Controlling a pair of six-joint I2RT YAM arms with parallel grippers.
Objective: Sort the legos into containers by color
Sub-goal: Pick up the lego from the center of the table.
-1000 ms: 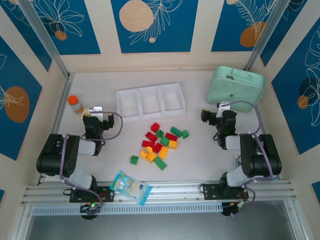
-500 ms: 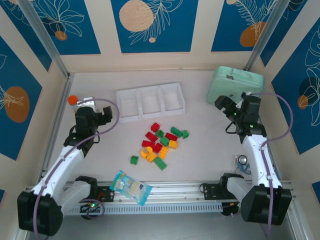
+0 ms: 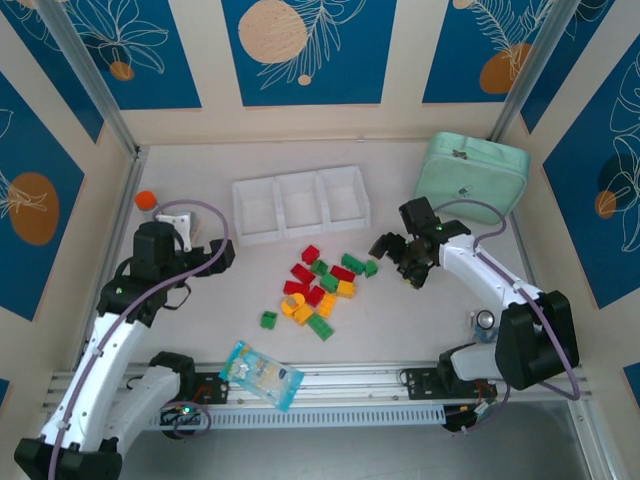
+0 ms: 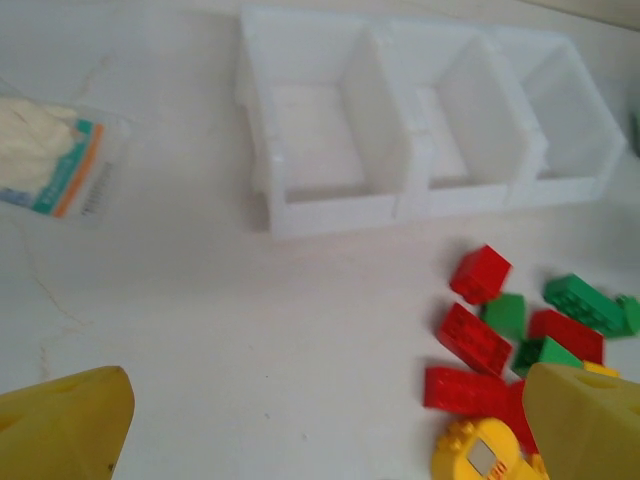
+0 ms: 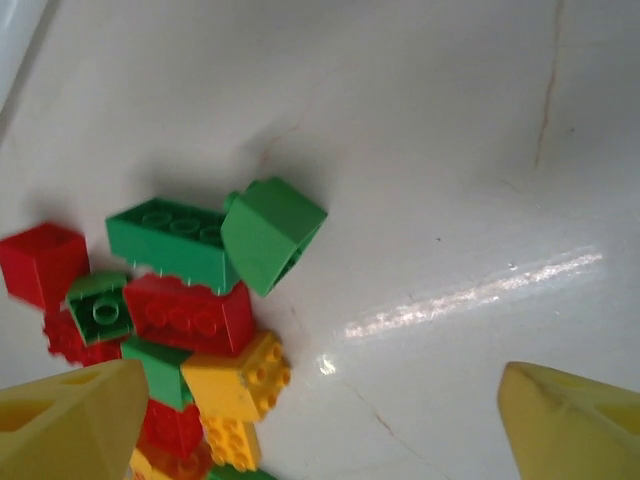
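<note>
The legos (image 3: 320, 290) lie in a loose pile of red, orange-yellow and green bricks on the table's middle. One green brick (image 3: 268, 319) sits apart at the pile's left. The three joined white containers (image 3: 300, 203) stand behind the pile with nothing visible inside (image 4: 420, 130). My left gripper (image 3: 218, 256) hovers left of the pile, open (image 4: 325, 440), with red bricks (image 4: 475, 340) at its right. My right gripper (image 3: 398, 260) is open just right of the pile (image 5: 320, 430). A green sloped brick (image 5: 272, 232) lies ahead of it, to the left.
A mint-green zippered case (image 3: 470, 172) sits at the back right. A blue-white snack packet (image 3: 260, 373) lies at the front edge. An orange-capped bottle (image 3: 147, 200) and a small white sachet (image 4: 50, 160) are at the left. A small metal object (image 3: 484, 322) rests near the right arm.
Both arms have unfolded from their rest pose. The right gripper swung from beside the case down and left to the pile's right edge. The left gripper shifted a little toward the pile.
</note>
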